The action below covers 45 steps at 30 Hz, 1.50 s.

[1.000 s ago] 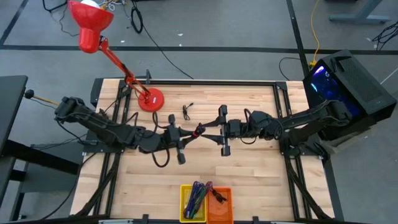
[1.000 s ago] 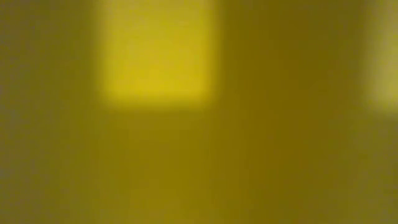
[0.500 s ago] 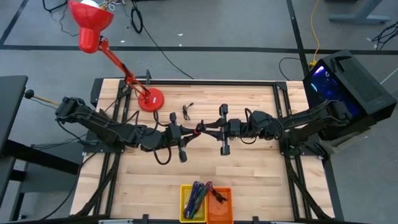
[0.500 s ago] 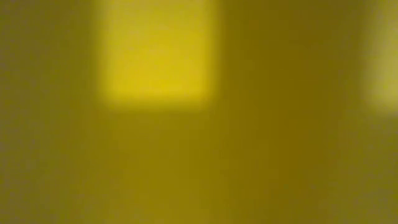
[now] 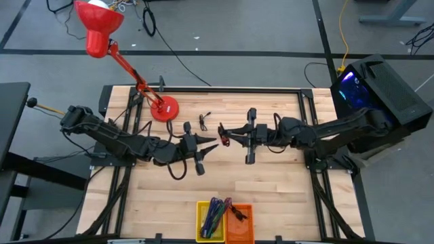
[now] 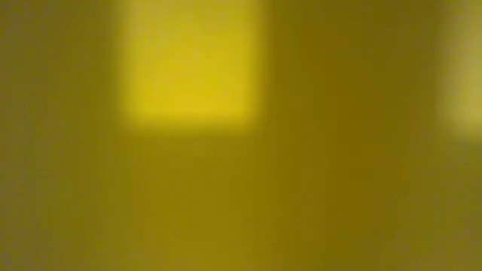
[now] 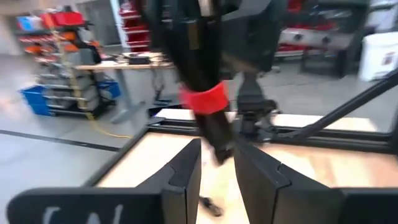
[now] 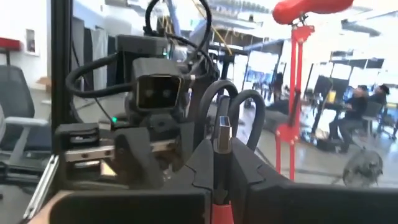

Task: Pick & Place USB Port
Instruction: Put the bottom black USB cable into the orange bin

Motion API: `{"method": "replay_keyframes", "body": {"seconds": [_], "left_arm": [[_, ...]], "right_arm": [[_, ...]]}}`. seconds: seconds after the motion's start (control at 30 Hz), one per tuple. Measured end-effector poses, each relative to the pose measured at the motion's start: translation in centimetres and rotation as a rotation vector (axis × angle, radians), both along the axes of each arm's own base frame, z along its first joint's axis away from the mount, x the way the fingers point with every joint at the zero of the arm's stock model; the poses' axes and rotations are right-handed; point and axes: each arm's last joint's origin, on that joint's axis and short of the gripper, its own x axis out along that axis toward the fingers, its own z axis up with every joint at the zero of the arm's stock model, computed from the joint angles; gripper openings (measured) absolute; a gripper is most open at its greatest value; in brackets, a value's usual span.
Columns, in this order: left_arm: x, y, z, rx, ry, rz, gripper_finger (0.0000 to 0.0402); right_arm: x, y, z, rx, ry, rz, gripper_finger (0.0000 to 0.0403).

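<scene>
The right gripper (image 5: 224,133) is pulling back, fingers grasping the USB cable (image 8: 222,134) handed over; the left gripper's (image 5: 211,145) fingers are releasing above the bench (image 5: 271,196).

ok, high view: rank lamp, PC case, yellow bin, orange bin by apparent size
1. lamp
2. PC case, close to the lamp; lamp head sits nearer the camera, so unsure
3. yellow bin and orange bin, alike
</scene>
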Motion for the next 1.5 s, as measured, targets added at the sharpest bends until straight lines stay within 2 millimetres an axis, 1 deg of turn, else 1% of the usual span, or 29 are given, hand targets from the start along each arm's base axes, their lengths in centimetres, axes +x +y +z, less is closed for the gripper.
{"method": "replay_keyframes", "body": {"seconds": [0.13,0.27,0.33,0.43,0.57,0.67,0.8,0.97,1.03,1.13,1.27,1.37,1.5], "left_arm": [[-0.4,0.3,0.1,0.060,0.032,0.096,0.0102],[-1.1,0.6,0.5,0.118,0.058,0.251,0.0102],[-1.5,0.7,0.8,0.136,0.061,0.316,0.0103],[-1.9,0.8,1.1,0.159,0.069,0.371,0.0103],[-2.0,0.7,1.1,0.165,0.073,0.374,0.0103],[-2.1,0.7,1.2,0.163,0.070,0.372,0.0103],[-2.1,0.7,1.2,0.164,0.071,0.374,0.0103],[-2.1,0.7,1.2,0.164,0.071,0.375,0.0103],[-2.1,0.7,1.2,0.164,0.071,0.374,0.0103],[-2.1,0.6,1.2,0.163,0.071,0.371,0.0103],[-2.1,0.5,1.2,0.163,0.071,0.368,0.0103],[-2.1,0.5,1.2,0.163,0.070,0.359,0.0103],[-2.1,0.5,1.2,0.157,0.067,0.354,0.0103]], "right_arm": [[-1.6,0.9,0.4,0.017,0.084,0.003,0.0011],[-3.5,2.8,0.2,0.100,0.202,0.087,0.0011],[-4.3,4.2,0.0,0.131,0.258,0.149,0.0011],[-5.3,7.0,-0.6,0.179,0.319,0.236,0.0011],[-6.2,10.8,-2.4,0.214,0.401,0.236,0.0011],[-6.5,13.3,-3.7,0.242,0.420,0.203,0.0011],[-6.0,16.4,-6.2,0.297,0.426,0.176,0.0011],[-4.8,19.9,-9.3,0.404,0.371,0.231,0.0011],[-4.6,21.0,-10.1,0.437,0.333,0.263,0.0011],[-4.8,22.4,-11.4,0.453,0.317,0.282,0.0011],[-5.3,23.4,-12.8,0.459,0.319,0.229,0.0011],[-5.4,23.6,-13.5,0.453,0.327,0.189,0.0011],[-5.3,23.5,-13.4,0.454,0.325,0.190,0.0011]]}}
